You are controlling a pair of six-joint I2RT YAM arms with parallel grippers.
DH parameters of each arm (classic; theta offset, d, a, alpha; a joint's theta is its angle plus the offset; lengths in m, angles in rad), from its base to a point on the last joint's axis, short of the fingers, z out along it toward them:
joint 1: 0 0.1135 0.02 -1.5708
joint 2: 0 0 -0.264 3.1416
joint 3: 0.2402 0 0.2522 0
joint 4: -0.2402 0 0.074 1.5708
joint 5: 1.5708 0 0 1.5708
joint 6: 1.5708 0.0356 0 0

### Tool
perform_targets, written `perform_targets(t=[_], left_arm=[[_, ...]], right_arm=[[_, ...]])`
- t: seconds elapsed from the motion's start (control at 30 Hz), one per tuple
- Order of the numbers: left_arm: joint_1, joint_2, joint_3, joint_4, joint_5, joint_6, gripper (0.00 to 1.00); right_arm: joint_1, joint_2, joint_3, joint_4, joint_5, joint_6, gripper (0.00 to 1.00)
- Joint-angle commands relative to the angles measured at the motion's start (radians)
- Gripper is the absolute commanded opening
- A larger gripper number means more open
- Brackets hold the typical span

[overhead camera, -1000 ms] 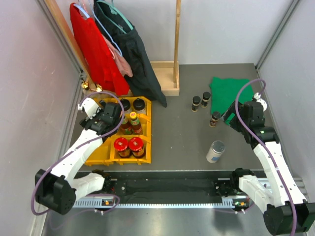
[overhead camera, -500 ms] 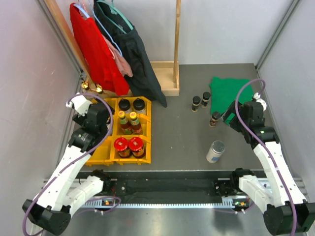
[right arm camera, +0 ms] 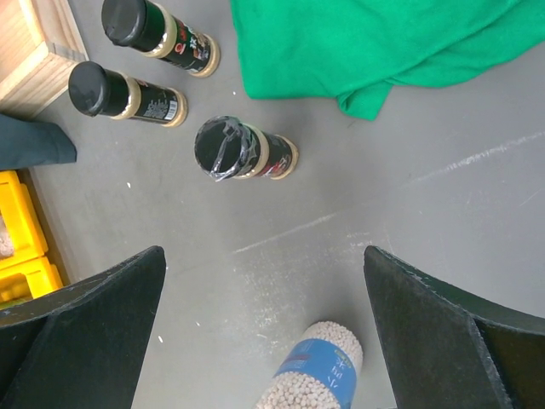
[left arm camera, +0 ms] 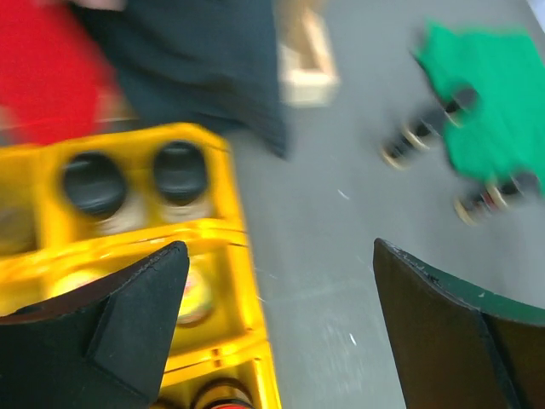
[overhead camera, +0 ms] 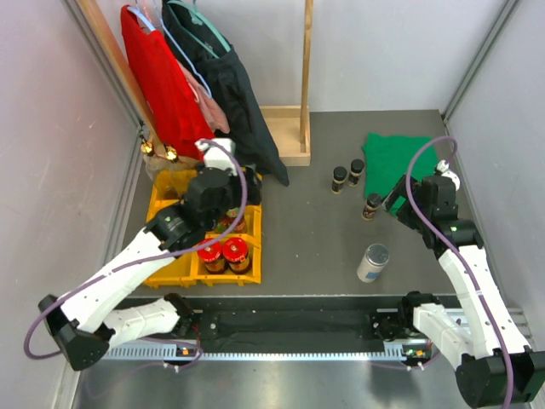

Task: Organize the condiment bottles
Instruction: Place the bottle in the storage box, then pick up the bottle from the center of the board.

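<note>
Top external, left arm (overhead camera: 128,264) swung over yellow tray (overhead camera: 257,247), right arm (overhead camera: 464,264) unmoved, all jaws spread

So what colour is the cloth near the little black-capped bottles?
The cloth is plain bright green; the right wrist view shows it best.

No words or numbers can be read here: the blue label on the clear canister of pale beads (right arm camera: 311,375) shows only blurry white marks, and the dark label on the nearest small black-capped jar (right arm camera: 247,152) has print too tiny to make out.
</note>
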Motion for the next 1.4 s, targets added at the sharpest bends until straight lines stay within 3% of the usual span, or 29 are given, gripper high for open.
perform_targets(t=[0.0,0.13,0.33,0.6,0.87,1.37], left_arm=[[-0.048,0.04,0.017,0.159,0.263,0.128,0.94],[-0.109,0.065,-0.011,0.249,0.484,0.211,0.95],[-0.215,0.14,-0.01,0.291,0.69,0.304,0.96],[-0.341,0.336,-0.035,0.542,0.967,0.285,0.96],[-0.422,0.599,0.042,0.699,0.88,0.277,0.91],[-0.428,0.79,0.095,0.889,0.935,0.194,0.9]], right_arm=[[-0.012,-0.012,0.027,0.008,0.008,-0.018,0.99],[-0.012,-0.01,0.033,0.005,0.022,-0.019,0.99],[-0.012,-0.007,0.029,0.014,0.016,-0.016,0.99],[-0.012,-0.016,0.036,0.002,0.001,-0.018,0.99],[-0.012,-0.05,0.073,-0.04,0.01,-0.027,0.99],[-0.011,-0.076,0.092,-0.063,0.018,-0.034,0.99]])
